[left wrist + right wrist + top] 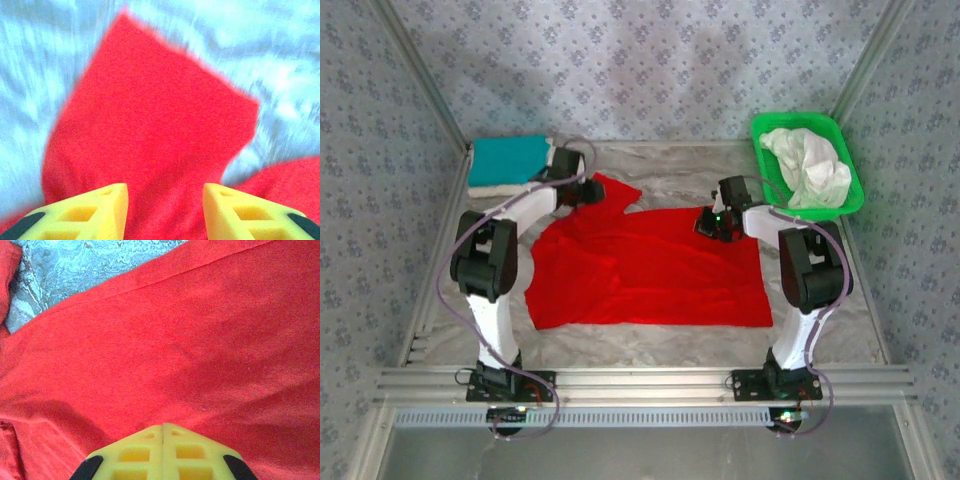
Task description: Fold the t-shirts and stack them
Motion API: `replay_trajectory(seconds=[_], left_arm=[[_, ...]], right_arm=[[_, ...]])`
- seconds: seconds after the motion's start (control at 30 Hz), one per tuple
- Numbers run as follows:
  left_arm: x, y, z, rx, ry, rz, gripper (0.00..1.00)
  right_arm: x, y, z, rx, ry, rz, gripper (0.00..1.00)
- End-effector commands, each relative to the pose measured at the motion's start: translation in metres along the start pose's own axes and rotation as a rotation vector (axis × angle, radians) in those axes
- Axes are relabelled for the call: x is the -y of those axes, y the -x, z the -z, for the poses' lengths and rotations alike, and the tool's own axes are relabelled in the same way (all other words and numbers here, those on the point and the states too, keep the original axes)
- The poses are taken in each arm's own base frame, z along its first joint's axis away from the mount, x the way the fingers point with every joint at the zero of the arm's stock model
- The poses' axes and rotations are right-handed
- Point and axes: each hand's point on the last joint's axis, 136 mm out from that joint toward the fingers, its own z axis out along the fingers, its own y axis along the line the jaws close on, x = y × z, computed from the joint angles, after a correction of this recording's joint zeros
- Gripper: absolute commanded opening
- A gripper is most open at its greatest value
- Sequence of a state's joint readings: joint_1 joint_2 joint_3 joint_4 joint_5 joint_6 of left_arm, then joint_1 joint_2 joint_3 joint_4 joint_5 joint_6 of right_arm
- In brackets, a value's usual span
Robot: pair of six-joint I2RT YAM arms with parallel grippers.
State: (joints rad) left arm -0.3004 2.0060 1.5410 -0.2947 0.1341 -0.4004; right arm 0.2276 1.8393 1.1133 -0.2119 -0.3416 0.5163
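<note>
Patterned walls (650, 60) close in a table (620, 338) with a pale, marbled top. At the far left corner a folded teal shirt (508, 155) lies on top of a folded white shirt (488, 186).

Just beside that stack, the left gripper (578, 187) hangs over the sleeve of the red shirt (650, 270). Its yellow fingers (107, 207) stand apart with nothing between them. The red shirt is spread mostly flat across the middle of the tabletop, its near hem close to the near edge.

At the shirt's far right side the right gripper (708, 225) sits low on the cloth with its fingertips pressed together. Whether a fold is caught beneath them cannot be told.

In the far right corner a green basket (800, 118) holds a crumpled white shirt (810, 165).

The sleeve lies loose and skewed. If the right arm pulls alone, the cloth would likely bunch or drag sideways and spoil a square fold. A wide sweep by the left arm could also knock the finished stack.
</note>
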Motion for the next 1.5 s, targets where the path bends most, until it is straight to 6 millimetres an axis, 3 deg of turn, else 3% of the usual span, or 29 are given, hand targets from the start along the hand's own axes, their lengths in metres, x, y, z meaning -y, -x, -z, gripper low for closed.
replay_trajectory(seconds=[0.0,0.07,0.17,0.23,0.43,0.9,1.07,1.13,1.47], left_arm=[[-0.024,0.018,-0.017,-0.051,0.081,-0.059,0.48],[-0.025,0.032,-0.032,-0.058,0.071,-0.072,0.56],[-0.023,0.05,-0.049,-0.049,0.055,-0.073,0.57],[-0.023,0.06,-0.058,-0.056,0.065,-0.072,0.63],[-0.019,0.076,-0.086,-0.064,0.078,-0.1,0.63],[-0.027,0.05,-0.138,-0.105,0.036,-0.018,0.66],[-0.019,0.043,-0.144,-0.117,0.011,-0.005,0.53],[-0.011,0.04,-0.144,-0.125,-0.008,-0.023,0.39],[0.006,0.038,-0.143,-0.128,-0.053,-0.051,0.27]], right_arm=[[-0.01,0.013,0.007,0.032,0.031,-0.003,0.0],[-0.009,0.014,0.007,0.03,0.031,-0.007,0.0],[-0.005,0.014,0.007,0.033,0.028,-0.009,0.0],[-0.003,0.014,0.007,0.032,0.027,-0.013,0.0],[-0.003,0.017,0.006,0.034,0.038,-0.017,0.0],[0.005,0.017,0.01,0.038,0.057,-0.028,0.0],[0.012,0.016,0.011,0.041,0.069,-0.052,0.0],[0.015,0.016,0.012,0.042,0.069,-0.06,0.0],[0.024,0.016,0.012,0.043,0.089,-0.091,0.0]])
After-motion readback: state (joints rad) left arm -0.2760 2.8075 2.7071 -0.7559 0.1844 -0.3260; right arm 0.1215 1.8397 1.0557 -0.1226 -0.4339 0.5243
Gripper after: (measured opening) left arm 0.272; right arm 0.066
